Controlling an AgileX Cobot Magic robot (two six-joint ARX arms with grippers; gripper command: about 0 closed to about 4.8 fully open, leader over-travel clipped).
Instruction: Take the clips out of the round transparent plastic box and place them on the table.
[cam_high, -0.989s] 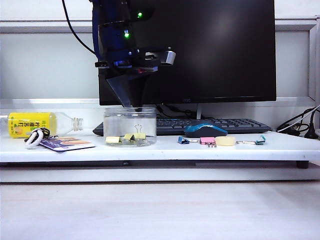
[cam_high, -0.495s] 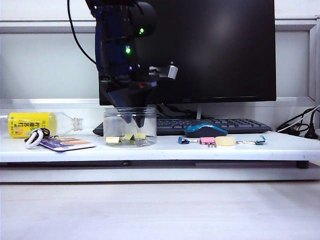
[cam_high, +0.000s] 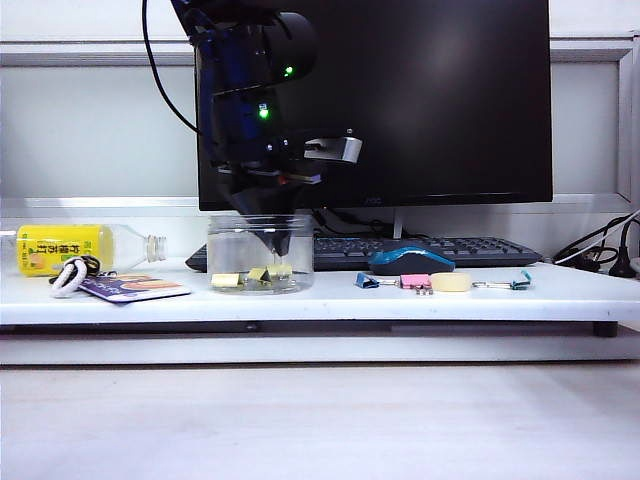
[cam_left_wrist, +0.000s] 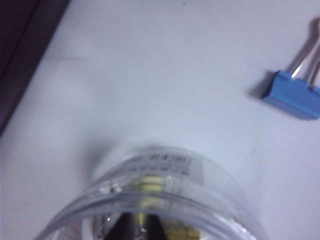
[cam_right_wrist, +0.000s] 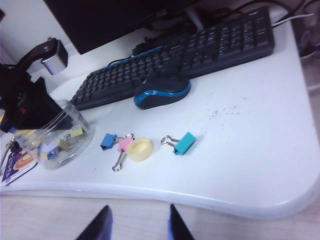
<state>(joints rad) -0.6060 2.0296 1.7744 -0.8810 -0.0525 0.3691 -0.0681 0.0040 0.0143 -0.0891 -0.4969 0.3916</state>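
Observation:
The round transparent plastic box (cam_high: 230, 245) stands on the white table (cam_high: 400, 302), left of the middle. Pale-yellow clips (cam_high: 226, 280) lie on its bottom, and in the right wrist view too (cam_right_wrist: 76, 132). My left gripper (cam_high: 279, 247) reaches down at a slant into the box through its open top. Its dark fingers (cam_left_wrist: 129, 227) have come together to a narrow slit just inside the rim (cam_left_wrist: 225, 197), with a pale-yellow clip (cam_left_wrist: 148, 184) showing in it. My right gripper (cam_right_wrist: 137, 222) hangs open over the wood-grain surface in front of the table, holding nothing.
Right of the box lie a blue clip (cam_high: 367, 281), a pink clip (cam_high: 415, 282), a cream lump (cam_high: 451, 282) and a teal clip (cam_high: 520, 281). Behind them are a mouse (cam_high: 411, 260), a keyboard (cam_high: 450, 247) and a monitor. A yellow-labelled bottle (cam_high: 65, 248) and a card (cam_high: 130, 288) lie left.
The left gripper has sunk deeper into the box and its fingers have closed from wide apart to nearly together. The upright wire handle of one clip now shows between their tips. The right gripper stays still.

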